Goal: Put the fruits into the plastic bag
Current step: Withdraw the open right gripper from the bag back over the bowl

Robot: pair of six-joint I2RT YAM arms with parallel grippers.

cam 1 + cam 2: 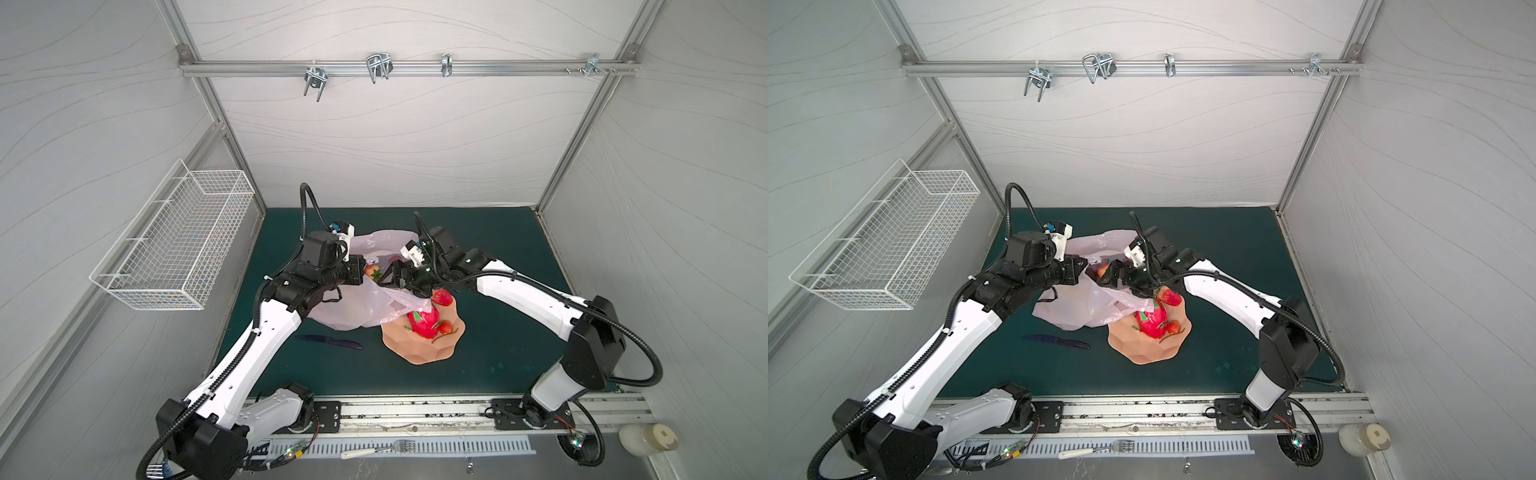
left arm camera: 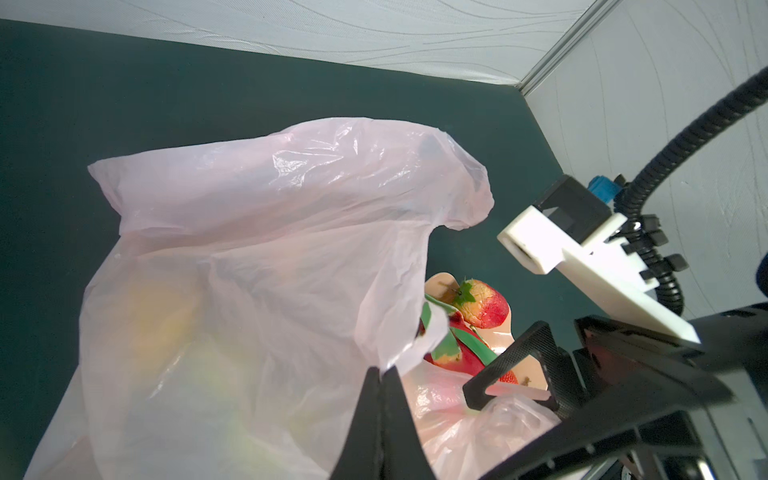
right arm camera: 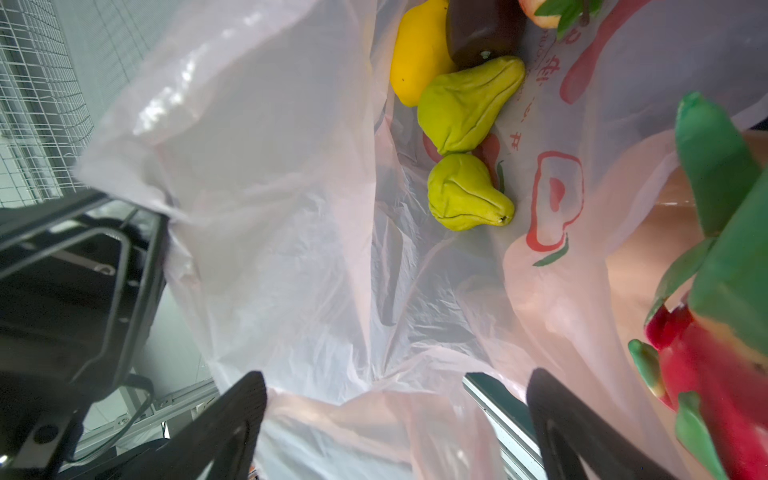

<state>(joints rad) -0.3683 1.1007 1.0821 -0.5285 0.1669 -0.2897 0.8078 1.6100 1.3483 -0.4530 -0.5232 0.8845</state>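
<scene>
One plastic bag (image 2: 249, 249) edge inside left claw (image 2: 383, 372)

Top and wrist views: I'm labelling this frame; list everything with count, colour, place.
plastic bag: one, pale pink, mid-mat, overlapping the bowl
bowl: one, peach, on the mat
dragon fruit: one, pink-red, in the bowl
strawberries: two, red, in the bowl
leafy red fruit: one, in the bag's mouth
knobbly fruits: two, green, inside the bag
yellow fruit: one, inside the bag
dark brown fruit: one, inside the bag
knife: one, dark blue, on the mat
wire basket: one, white, left wall
fork: one, white-handled, front ledge
hooks: several, metal, back rail
left gripper: shut on the bag's edge
right gripper: open at the bag's mouth
</scene>
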